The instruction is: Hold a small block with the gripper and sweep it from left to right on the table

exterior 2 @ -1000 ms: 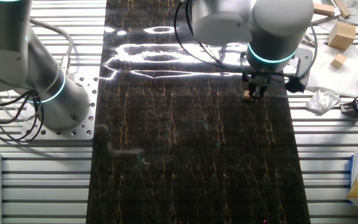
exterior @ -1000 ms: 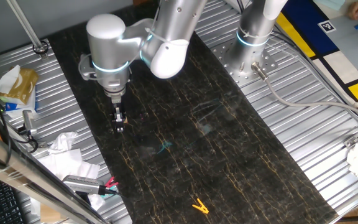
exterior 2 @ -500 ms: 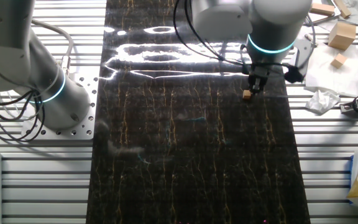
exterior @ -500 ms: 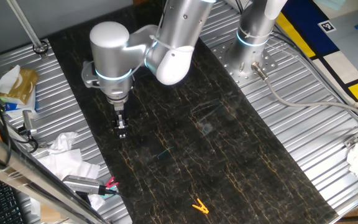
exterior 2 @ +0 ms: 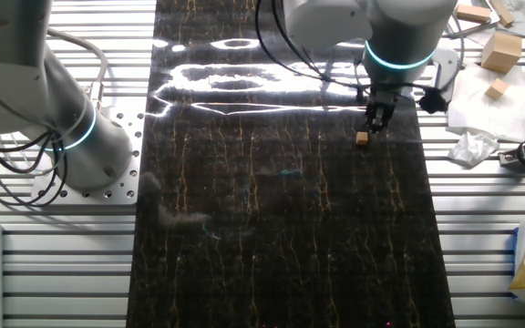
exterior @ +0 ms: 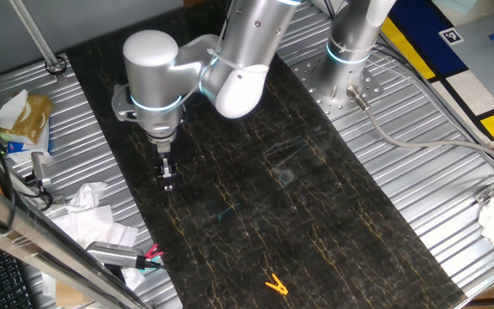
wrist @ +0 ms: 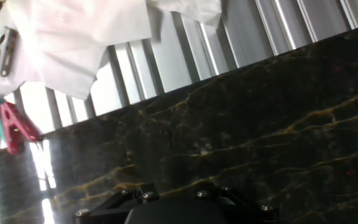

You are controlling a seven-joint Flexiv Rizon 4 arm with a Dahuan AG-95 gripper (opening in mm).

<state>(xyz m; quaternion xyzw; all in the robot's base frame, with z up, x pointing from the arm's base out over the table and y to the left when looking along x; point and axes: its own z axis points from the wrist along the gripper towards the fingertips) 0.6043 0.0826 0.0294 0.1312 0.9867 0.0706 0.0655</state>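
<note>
The gripper points straight down near the counter's edge, and in the other fixed view the small block sits at the tips of its jaws, low against the dark veined surface. Whether the open jaws touch the block cannot be told, and whether it rests on the counter is not clear. From one fixed view the gripper shows only as a thin black shape under the arm's glowing blue ring, and the block is not visible. The hand view shows no block, only the gripper's open black jaws at the bottom edge, the counter, ribbed metal, white paper and red and teal clips. A yellow clip lies well apart, seen only in one fixed view. A second arm stands beside the counter.
</note>
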